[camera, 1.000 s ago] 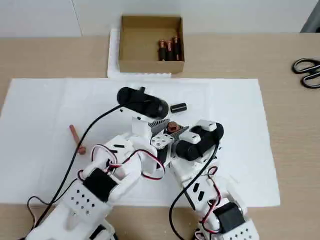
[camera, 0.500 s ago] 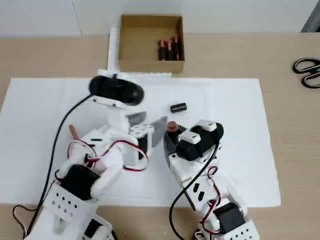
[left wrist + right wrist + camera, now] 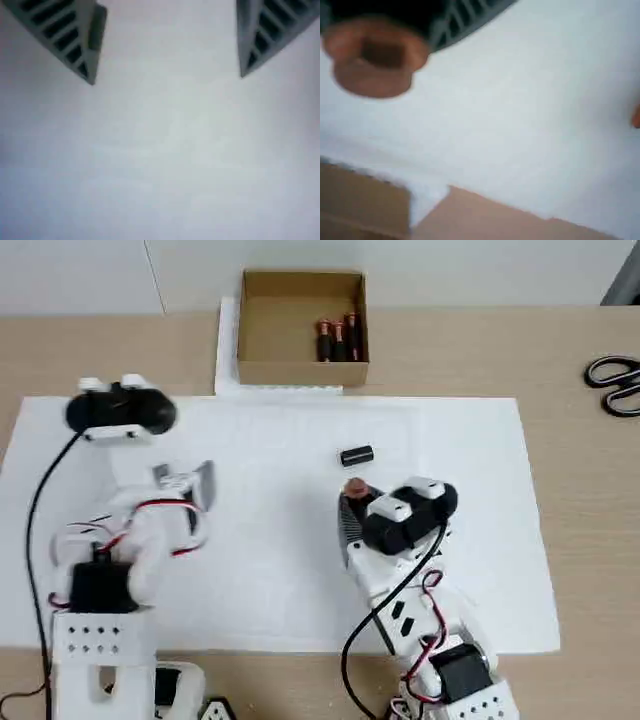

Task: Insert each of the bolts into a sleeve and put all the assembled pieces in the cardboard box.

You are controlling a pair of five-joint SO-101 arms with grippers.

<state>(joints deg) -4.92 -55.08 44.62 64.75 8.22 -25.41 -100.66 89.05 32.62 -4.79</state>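
Hiding the shank, right end effector point(image 3: 352, 503) clamps a bolt point(image 3: 353, 486); left end effector point(image 3: 165, 76) gapes.

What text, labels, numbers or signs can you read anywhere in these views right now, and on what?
No text, number or sign is readable.
Brown cardboard box: walls plain.
White paper sheet: blank.
Small black cylindrical sleeve: no marking visible.
Copper-coloured bolt in the right gripper: no marking visible, blurred in the right wrist view.
Black-handled scissors: too small to tell.
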